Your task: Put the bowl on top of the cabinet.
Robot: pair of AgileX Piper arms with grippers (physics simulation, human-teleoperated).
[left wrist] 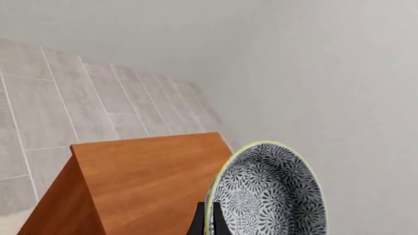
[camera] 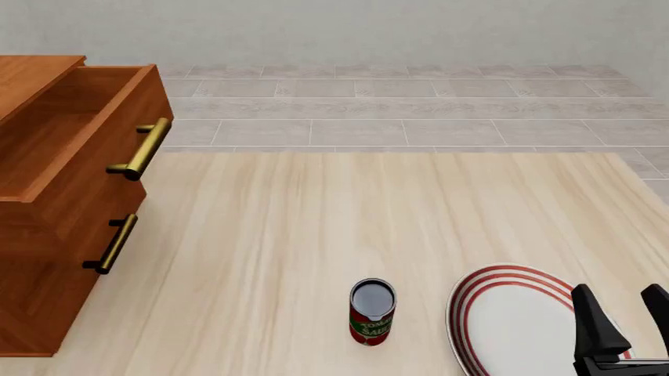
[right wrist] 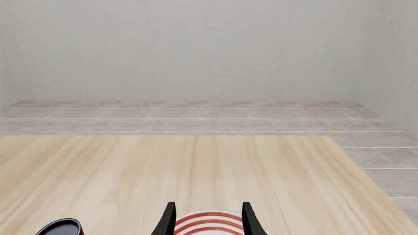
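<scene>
In the left wrist view we see the bowl [left wrist: 271, 193] tipped on edge, its blue-grey patterned inside facing the cam and its lower part cut off by the frame edge. The left pincer [left wrist: 207, 220] shows only as two dark finger tips, one each side of the yellow rim, closed on it. The bowl hangs above the cabinet [left wrist: 140, 183], whose flat reddish-brown top fills the view beneath it; we can't tell whether bowl and wood touch. Floor tiles and a pale wall lie beyond.

In the front view neither the bowl nor the left pincer appears. The cabinet [camera: 63, 204] is cut off at the left edge, top drawer pulled out, two brass handles visible. On the tabletop [camera: 313, 235] stands a red can [camera: 372, 311], and just beside it a red-ringed plate [camera: 512, 321], partly out of frame at the bottom.

The right pincer [camera: 627, 313] hovers over the plate's right side, fingers apart w/ nothing between them. Its wrist view shows the plate [right wrist: 209, 223] between the finger tips [right wrist: 168, 220] and a sliver of the can [right wrist: 60, 228] at the corner.
</scene>
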